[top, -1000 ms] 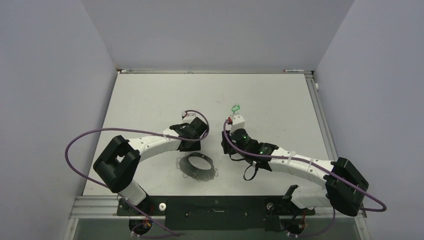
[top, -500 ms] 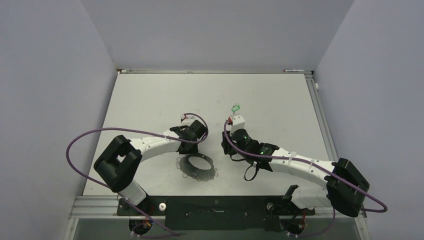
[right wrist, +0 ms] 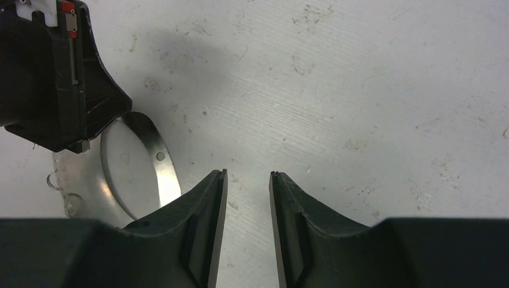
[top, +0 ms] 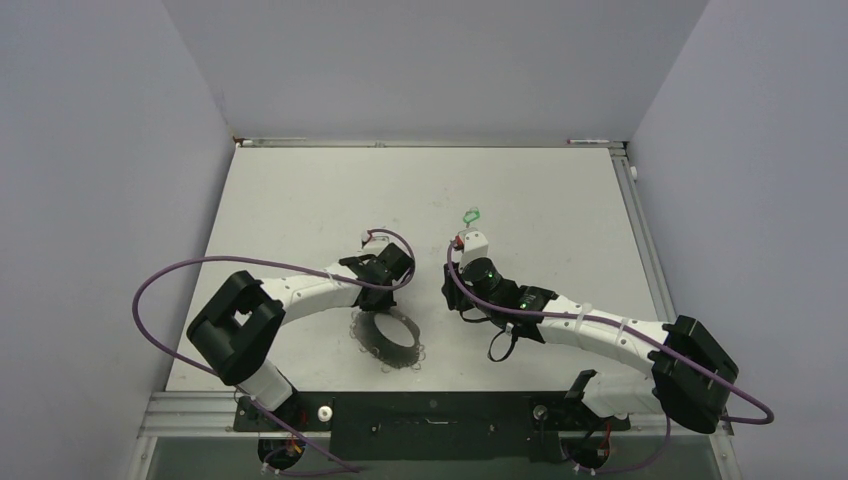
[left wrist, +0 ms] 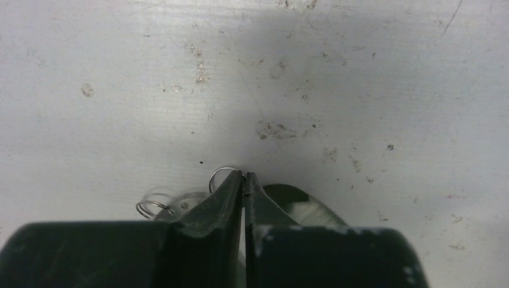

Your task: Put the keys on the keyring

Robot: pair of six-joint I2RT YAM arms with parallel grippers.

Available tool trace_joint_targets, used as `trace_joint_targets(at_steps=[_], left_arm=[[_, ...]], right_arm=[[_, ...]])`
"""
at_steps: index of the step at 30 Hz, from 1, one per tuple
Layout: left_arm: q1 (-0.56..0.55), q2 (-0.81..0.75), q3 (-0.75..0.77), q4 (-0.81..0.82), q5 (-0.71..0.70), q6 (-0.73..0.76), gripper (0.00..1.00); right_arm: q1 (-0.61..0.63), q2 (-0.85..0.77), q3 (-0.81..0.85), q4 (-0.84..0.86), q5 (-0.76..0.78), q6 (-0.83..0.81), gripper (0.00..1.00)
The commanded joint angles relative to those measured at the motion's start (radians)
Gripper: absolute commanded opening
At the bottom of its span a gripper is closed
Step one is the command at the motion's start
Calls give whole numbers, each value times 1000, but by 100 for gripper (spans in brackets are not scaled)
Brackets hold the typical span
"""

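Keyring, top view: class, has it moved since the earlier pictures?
Yes. The keyring, pinched by the left gripper, has turned a little, its near rim now closer to the table's front edge.

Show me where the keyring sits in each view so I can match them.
Top external: the keyring is low centre, just below the left gripper.
Left wrist: bottom centre, rim pinched between the fingers, mostly hidden behind them.
Right wrist: left side, under the black left gripper.
Shared landmark: the left gripper, shut on the rim.
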Motion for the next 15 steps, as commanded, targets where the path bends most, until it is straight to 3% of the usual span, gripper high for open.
trace_joint_targets(at_steps=[1,8,15], left_arm=[[-1,3,-19,31,20,-18,0],[-1,-57,-30,34,39,3,0],[10,-182,-28,38,168,67,0]], right_arm=[[-6,9,21,37,-7,1,33],[-6,2,33,27,-7,-9,33],[-6,-39,34,46,-21,-83,31]])
